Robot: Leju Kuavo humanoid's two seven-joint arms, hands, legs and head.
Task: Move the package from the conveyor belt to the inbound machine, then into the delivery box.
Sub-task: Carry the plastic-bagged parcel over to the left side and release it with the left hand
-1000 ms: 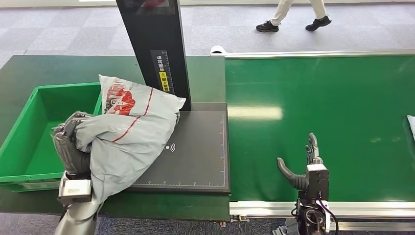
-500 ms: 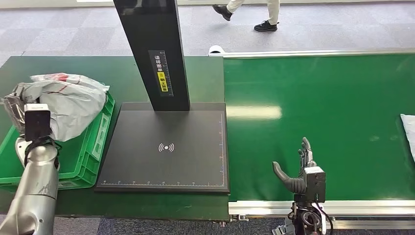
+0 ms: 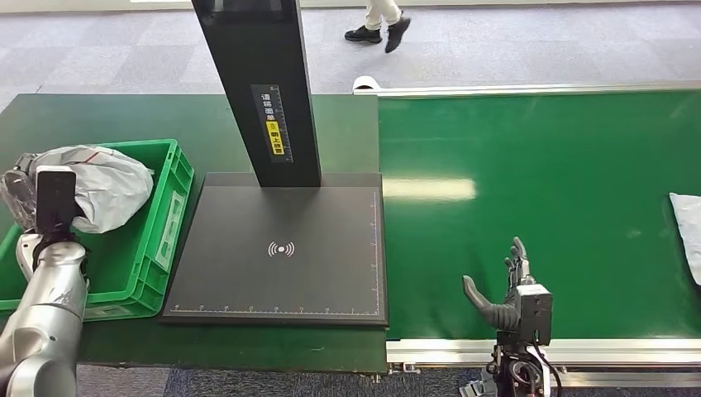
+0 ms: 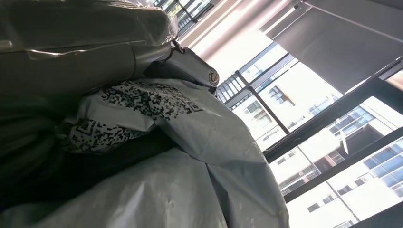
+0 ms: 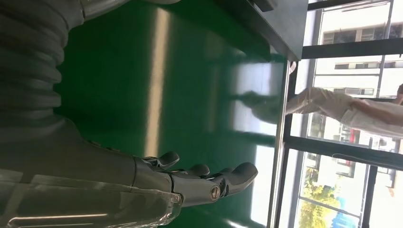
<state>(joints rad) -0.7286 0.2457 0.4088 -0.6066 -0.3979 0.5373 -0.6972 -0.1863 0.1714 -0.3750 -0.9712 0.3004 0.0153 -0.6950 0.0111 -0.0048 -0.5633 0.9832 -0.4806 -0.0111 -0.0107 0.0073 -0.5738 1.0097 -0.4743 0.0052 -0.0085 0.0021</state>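
**Q:** Now, how far along are you taking the task at this moment?

**A:** You are nearing the end. The package (image 3: 99, 186), a crumpled grey mailer, is hanging over the far-left part of the delivery box (image 3: 169, 219), at about nine o'clock from the inbound machine (image 3: 285, 248). Its scan plate is lying bare, so by my judgement the conveyor pick and the scan stage are already done.

**Q:** Is the package released?

**A:** No, as far as you can judge. The left hand (image 3: 21, 198) is gripping the package from the left, its fingers mostly hidden by the wrist unit and the bag. In the left wrist view the plastic and its printed code (image 4: 128, 111) are pressing right against the hand. Whether the bag's underside is touching the box floor, you cannot tell.

**Q:** And the other hand?

**A:** The right hand (image 3: 504, 289) is hovering over the near edge of the conveyor belt (image 3: 537, 165), at roughly four o'clock from the scan plate, fingers spread and holding nothing.

**Q:** What is remaining?

**A:** Lowering and letting go. Note a second parcel (image 3: 688, 227) lying at three o'clock on the belt.
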